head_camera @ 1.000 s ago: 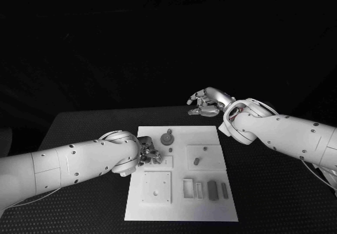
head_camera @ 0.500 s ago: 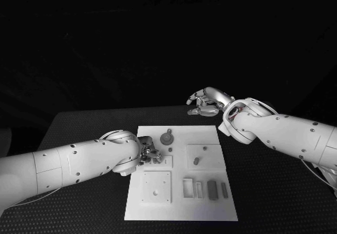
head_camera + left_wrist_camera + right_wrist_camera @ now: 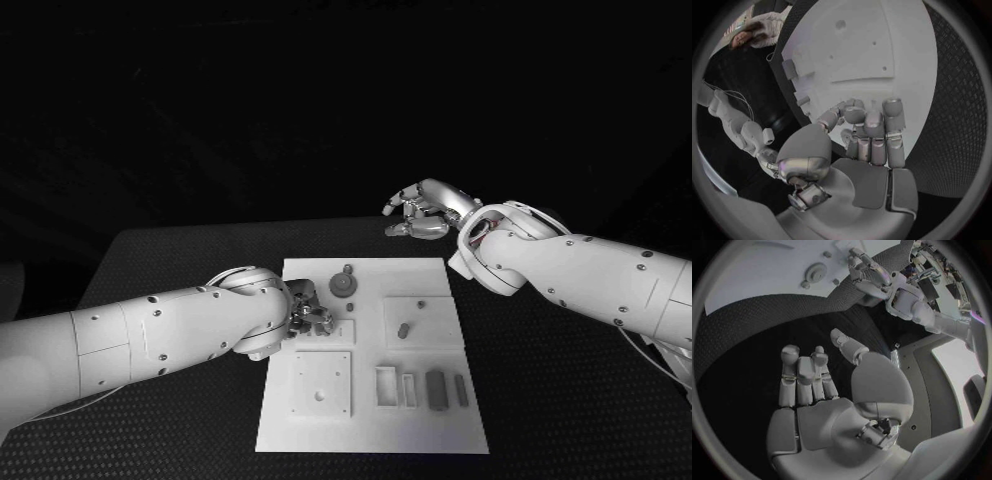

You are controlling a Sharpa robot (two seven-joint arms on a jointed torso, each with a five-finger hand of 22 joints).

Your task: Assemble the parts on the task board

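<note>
The white task board (image 3: 433, 430) lies in the middle of the black table. My left hand (image 3: 306, 308) hovers low over the board's left edge, above a small raised plate (image 3: 335, 333). Its fingers (image 3: 873, 125) are curled in against the thumb, and a small grey part (image 3: 847, 135) seems pinched there. A round grey part (image 3: 343, 284) stands just beyond that hand. A short peg (image 3: 405, 328) sits on a square plate to its right. My right hand (image 3: 426, 210) is raised past the board's far right corner, fingers (image 3: 804, 372) apart and holding nothing.
A square plate with holes (image 3: 322, 384) lies at the board's near left. A small frame (image 3: 387, 386) and two grey bars (image 3: 436, 388) sit at the near right. Black table mat (image 3: 562, 400) surrounds the board.
My left hand has stayed still over the small raised plate. The right arm has not moved.
</note>
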